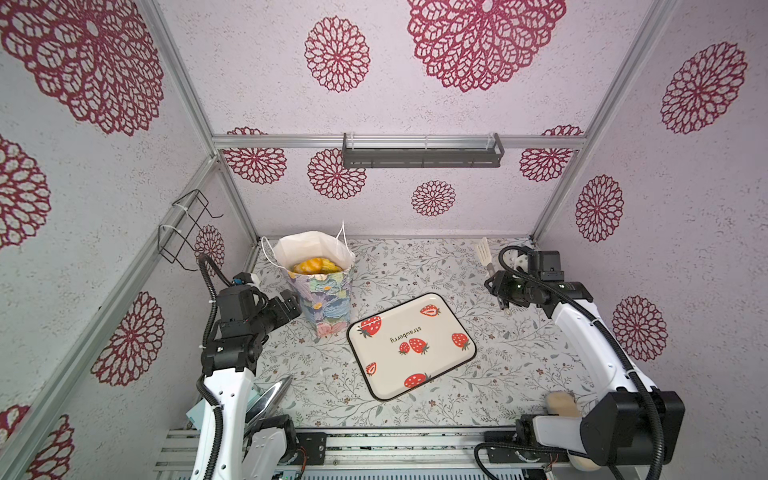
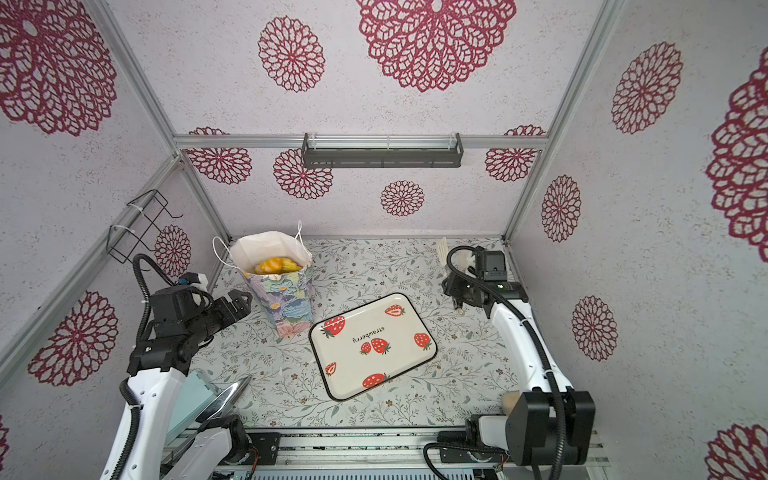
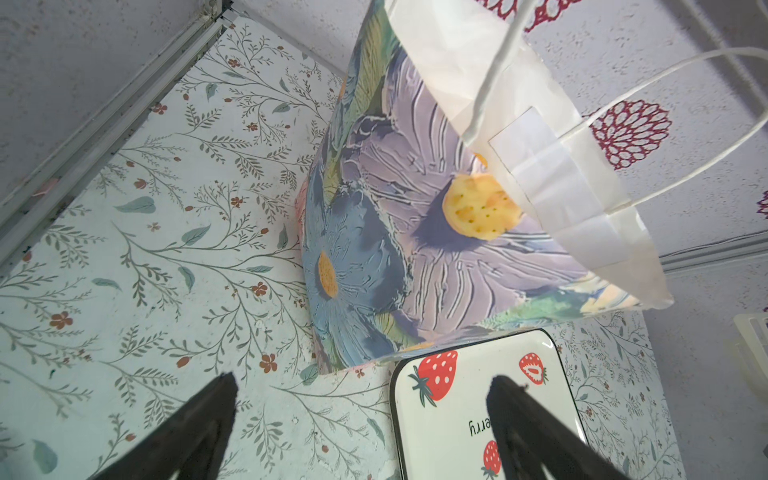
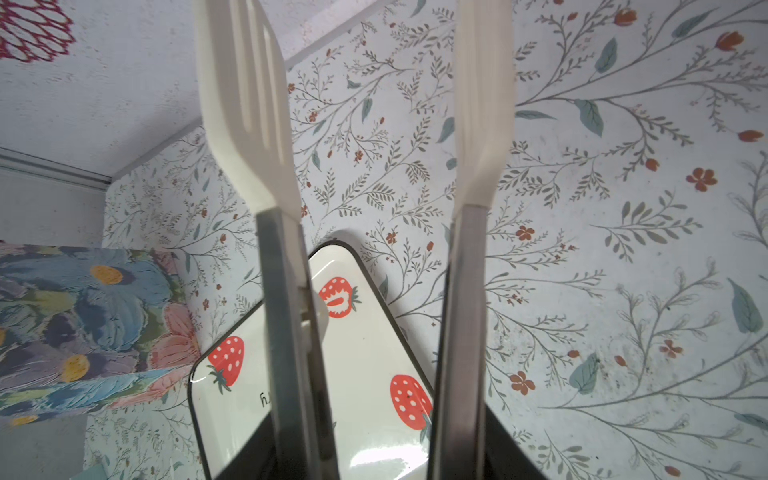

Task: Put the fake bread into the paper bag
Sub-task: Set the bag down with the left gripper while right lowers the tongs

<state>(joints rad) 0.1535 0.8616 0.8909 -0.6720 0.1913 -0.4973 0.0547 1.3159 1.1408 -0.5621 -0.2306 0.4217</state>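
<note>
- The black two-fingered left gripper (image 1: 292,306) (image 2: 242,300) (image 3: 361,380) is wide open and holds nothing. In both top views it sits just beside the bag, at the bag's 9 o'clock.
- The tall paper bag (image 1: 326,305) (image 2: 286,305) (image 3: 415,249) (image 4: 83,324), with blue and purple painted flowers outside and white inside, stands upright at the table's 10 o'clock.
- The shiny golden-yellow fake bread (image 1: 313,266) (image 2: 274,265) lies down inside the bag. It is at 1 o'clock from the left gripper and near it.
- The cream tray (image 1: 436,361) (image 2: 399,361) with red strawberries lies flat on the leafy flower-print table (image 1: 519,353), just beside the bag at its 4 o'clock.
- The right gripper (image 1: 496,286) (image 2: 455,286) is closed on metal tongs with white slotted tips (image 1: 483,251) (image 4: 245,104). The tips point to 12 o'clock, stand apart and hold nothing.
- The bread is at 9 o'clock from the tongs, well apart.
</note>
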